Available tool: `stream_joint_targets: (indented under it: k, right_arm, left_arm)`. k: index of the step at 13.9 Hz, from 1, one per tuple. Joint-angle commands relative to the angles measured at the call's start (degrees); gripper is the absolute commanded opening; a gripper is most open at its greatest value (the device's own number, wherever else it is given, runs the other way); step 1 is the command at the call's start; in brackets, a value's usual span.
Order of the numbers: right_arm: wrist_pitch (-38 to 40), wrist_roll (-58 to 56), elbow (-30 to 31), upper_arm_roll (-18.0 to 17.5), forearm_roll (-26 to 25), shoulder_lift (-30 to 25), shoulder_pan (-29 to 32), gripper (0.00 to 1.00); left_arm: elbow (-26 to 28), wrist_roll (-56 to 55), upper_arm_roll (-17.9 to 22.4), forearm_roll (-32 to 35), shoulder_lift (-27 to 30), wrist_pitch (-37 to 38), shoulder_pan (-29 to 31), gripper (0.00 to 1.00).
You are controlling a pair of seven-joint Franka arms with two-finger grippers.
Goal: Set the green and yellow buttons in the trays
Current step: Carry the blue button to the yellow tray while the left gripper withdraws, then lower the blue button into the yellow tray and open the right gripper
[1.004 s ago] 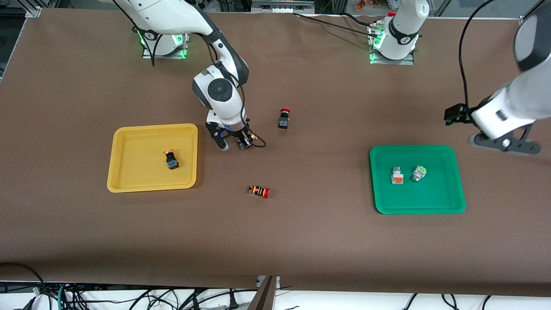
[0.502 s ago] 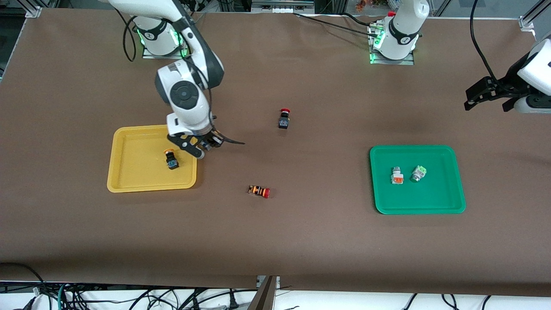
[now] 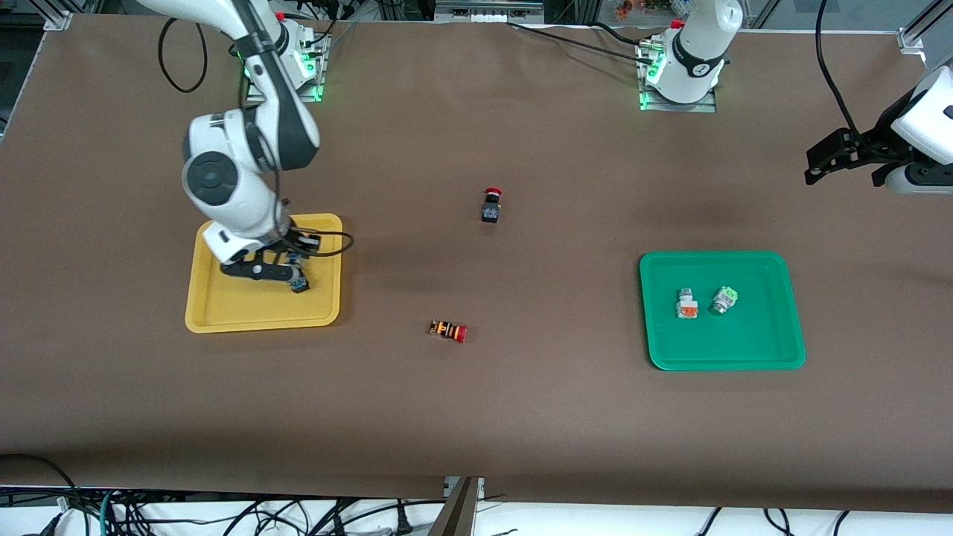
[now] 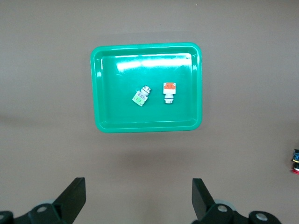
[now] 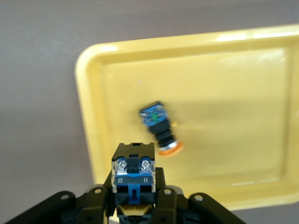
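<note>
Brown covering spreads over the whole table. Nearest the front camera, a red-capped button with an orange-striped body lies on its side on the bare table, between the two trays. The green tray sits toward the left arm's end and holds two white-silver buttons side by side, apart: one with an orange block and one with a green block. The yellow tray sits toward the right arm's end; one yellow-capped button lies tilted on its floor. The right gripper hangs over the yellow tray, its fingers closed on a second yellow-capped button, black-blue body outward. Farther from the camera, a red-capped black button lies on its side on the table, near its middle. The left gripper waits raised over the left arm's end of the table, its fingers spread wide and holding nothing.
</note>
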State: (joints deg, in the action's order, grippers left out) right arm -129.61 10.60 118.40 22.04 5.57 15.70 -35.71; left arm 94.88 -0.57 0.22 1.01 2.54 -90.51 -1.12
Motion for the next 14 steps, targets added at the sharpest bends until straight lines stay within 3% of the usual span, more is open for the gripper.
stream_joint_targets:
  k: [1,4,10,12,14]
  right_arm:
    - [-7.99,-10.66,7.0,3.0,1.46,-2.95,-0.32,0.0]
    - [-19.69,-18.23,12.37,3.89,1.55,-2.34,-0.23,0.0]
    - [-24.98,-30.35,12.82,3.89,3.21,-0.49,2.13,0.0]
    - [-25.16,-36.32,12.82,3.89,8.55,-0.05,2.75,0.0]
    - [-25.17,-45.18,12.82,3.89,18.02,1.52,2.76,0.0]
  left_arm:
    - [-2.06,0.57,0.22,1.28,-1.05,1.56,-0.38,1.0]
    - [-2.06,0.57,0.22,1.28,-1.05,1.56,-0.37,1.0]
    - [-2.06,0.57,0.4,1.1,-1.05,2.18,-0.37,1.0]
    - [-2.06,0.57,0.4,1.01,-1.05,2.27,-0.37,1.0]
    - [-2.06,0.57,0.4,1.01,-1.05,2.35,-0.37,1.0]
